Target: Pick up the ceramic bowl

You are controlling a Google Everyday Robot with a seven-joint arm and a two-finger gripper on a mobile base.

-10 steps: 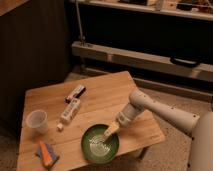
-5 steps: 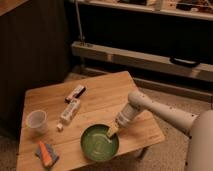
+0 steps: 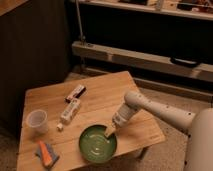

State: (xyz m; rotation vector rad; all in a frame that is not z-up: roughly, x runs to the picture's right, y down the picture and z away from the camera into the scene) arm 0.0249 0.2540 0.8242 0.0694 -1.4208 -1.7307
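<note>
Staying put, ceramic bowl (image 3: 95, 146), gripper (image 3: 110, 131) at its rim

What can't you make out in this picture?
Camera view only:
- The claw, at the far-right rim of the ceramic bowl: contact hidden by the claw itself.
- The robot's body: cut off by the right edge.
- Print on the white box: too small to read.

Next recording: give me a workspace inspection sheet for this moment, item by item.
Surface: wooden table, low.
Job's things: ceramic bowl, green, upright near the front edge.
Clutter: plastic cup; pale box; smaller box; orange-and-blue object.
Grippers: gripper down at the bowl's rim, on the arm's side.
Cables: nothing seen.
Surroundings: metal shelving behind; dark panel beside the table.
</note>
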